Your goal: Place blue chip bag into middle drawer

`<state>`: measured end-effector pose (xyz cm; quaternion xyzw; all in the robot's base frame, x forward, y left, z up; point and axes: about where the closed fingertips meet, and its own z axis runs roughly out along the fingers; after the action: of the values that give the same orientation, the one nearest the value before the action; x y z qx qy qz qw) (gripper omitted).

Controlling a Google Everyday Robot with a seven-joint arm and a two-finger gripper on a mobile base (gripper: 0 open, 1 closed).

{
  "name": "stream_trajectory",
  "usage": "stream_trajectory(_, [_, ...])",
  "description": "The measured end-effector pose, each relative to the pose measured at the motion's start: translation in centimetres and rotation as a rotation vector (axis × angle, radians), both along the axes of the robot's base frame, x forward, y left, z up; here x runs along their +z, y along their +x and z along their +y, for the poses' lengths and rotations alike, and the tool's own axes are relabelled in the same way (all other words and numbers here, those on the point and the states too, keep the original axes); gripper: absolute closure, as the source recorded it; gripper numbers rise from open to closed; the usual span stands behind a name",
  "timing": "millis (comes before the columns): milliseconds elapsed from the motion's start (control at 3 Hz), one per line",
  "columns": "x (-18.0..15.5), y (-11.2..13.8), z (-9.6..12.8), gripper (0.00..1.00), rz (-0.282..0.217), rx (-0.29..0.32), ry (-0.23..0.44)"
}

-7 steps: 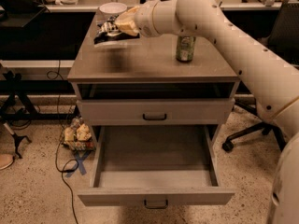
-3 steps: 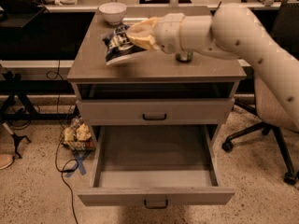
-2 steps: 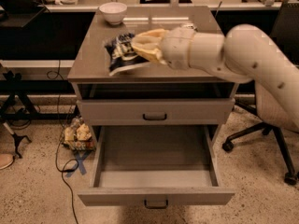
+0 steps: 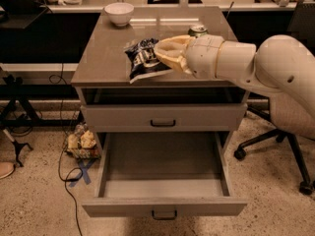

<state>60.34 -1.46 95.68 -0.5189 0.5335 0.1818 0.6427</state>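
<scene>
My gripper [image 4: 158, 59] is shut on the blue chip bag [image 4: 142, 59], a crinkled dark-blue bag with white lettering. It holds the bag in the air above the front part of the cabinet top [image 4: 106, 58], with the bag hanging to the left of the fingers. The white arm reaches in from the right. The middle drawer [image 4: 165, 178] is pulled wide open below; its grey floor is bare and its dark bar handle [image 4: 164, 214] is at the bottom edge. The taller-fronted drawer [image 4: 163, 117] above it is closed.
A white bowl [image 4: 119, 13] stands at the back left of the cabinet top. A green drink can [image 4: 198, 31] stands behind my arm. An office chair [image 4: 290, 132] is at the right. Cables and a small bag [image 4: 81, 141] lie on the floor at the left.
My gripper has carried the blue chip bag from the back left of the cabinet top, near the bowl, forward and to the right, towards the front edge. The drawers have not moved.
</scene>
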Motion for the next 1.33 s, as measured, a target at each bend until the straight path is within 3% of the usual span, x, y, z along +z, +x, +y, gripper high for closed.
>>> stream_trajectory(333, [0.6,-1.9,-1.7,1.00,-0.005,0.017,-0.024])
stream_trajectory(667, [1.7,-5.7,-4.5,1.00,-0.024,0.002,-0.039])
stream_trajectory(1000, [0.4,-8.9,-7.7,1.00,0.033,-0.032,-0.077])
stream_trajectory(1333, [-6.1,-10.3,-10.0,1.00,0.185,-0.057,-0.150])
